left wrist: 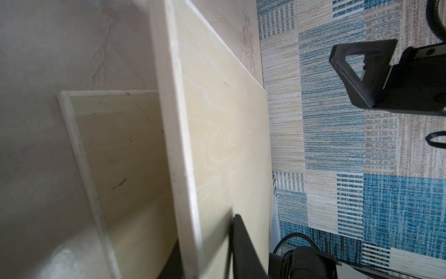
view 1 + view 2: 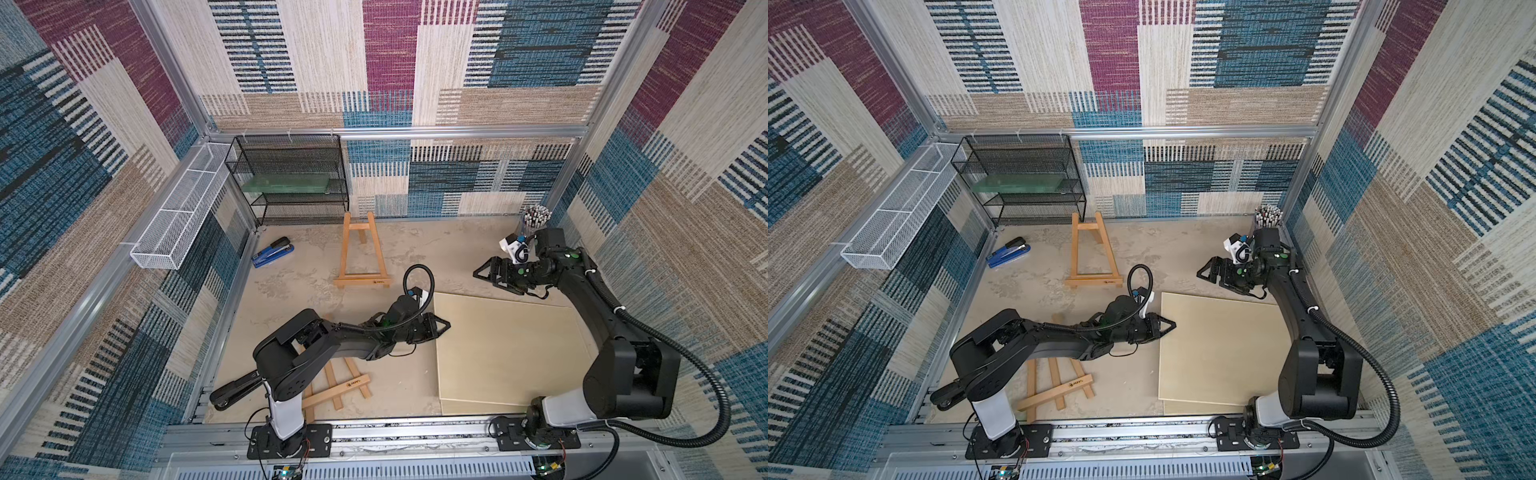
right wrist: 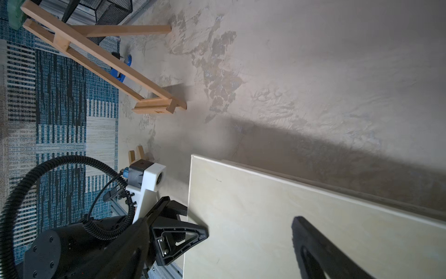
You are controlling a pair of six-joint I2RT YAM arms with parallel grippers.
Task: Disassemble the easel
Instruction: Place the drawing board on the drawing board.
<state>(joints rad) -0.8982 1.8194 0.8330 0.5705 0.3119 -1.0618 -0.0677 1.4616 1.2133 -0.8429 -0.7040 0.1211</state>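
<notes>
A wooden easel stands upright at the back middle of the table; the right wrist view shows it too. Another easel lies flat at the front, partly under my left arm. My left gripper is shut on the left edge of a pale wooden board, with one finger on its top face. That edge is raised off a lower board. My right gripper hangs open and holds nothing behind the board's far edge.
A black mesh shelf stands at the back left beside a white wire basket on the left rail. A blue stapler lies left of the standing easel. A cup of pens is in the back right corner.
</notes>
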